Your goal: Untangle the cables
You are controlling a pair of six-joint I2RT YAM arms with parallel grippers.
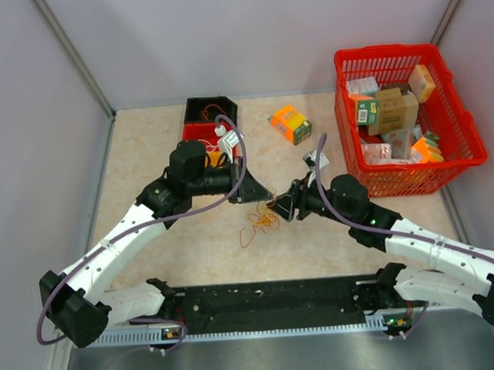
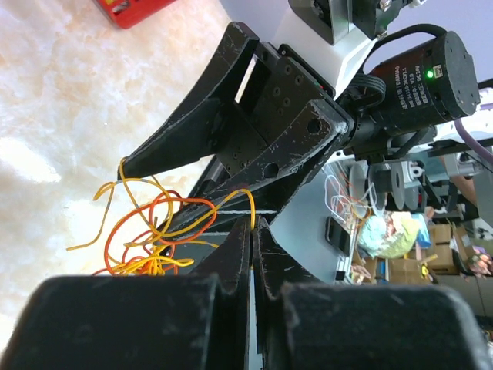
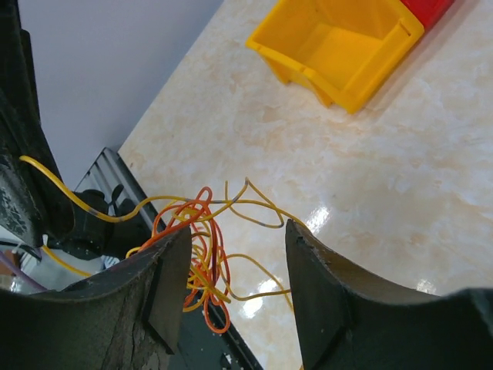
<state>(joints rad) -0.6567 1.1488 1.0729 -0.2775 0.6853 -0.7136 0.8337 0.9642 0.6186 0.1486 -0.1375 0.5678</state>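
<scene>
The cables (image 1: 263,221) are a small clump of orange and yellow wires at the table's middle, just below both grippers. My left gripper (image 2: 253,222) is shut on one yellow wire, and the rest of the clump (image 2: 150,231) loops to its left. In the top view the left gripper (image 1: 258,193) sits just above the clump. My right gripper (image 3: 239,230) is open, with the clump (image 3: 202,254) between its fingers, nearer the left finger (image 3: 166,285). In the top view the right gripper (image 1: 278,206) is at the clump's upper right. No white wire shows in the clump.
A red basket (image 1: 473,148) with several boxes stands at the right. An orange box (image 1: 290,124) lies behind the grippers. A black bin (image 1: 210,110) and a yellow bin (image 3: 339,46) stand at the back left. A black rail (image 1: 271,297) runs along the near edge.
</scene>
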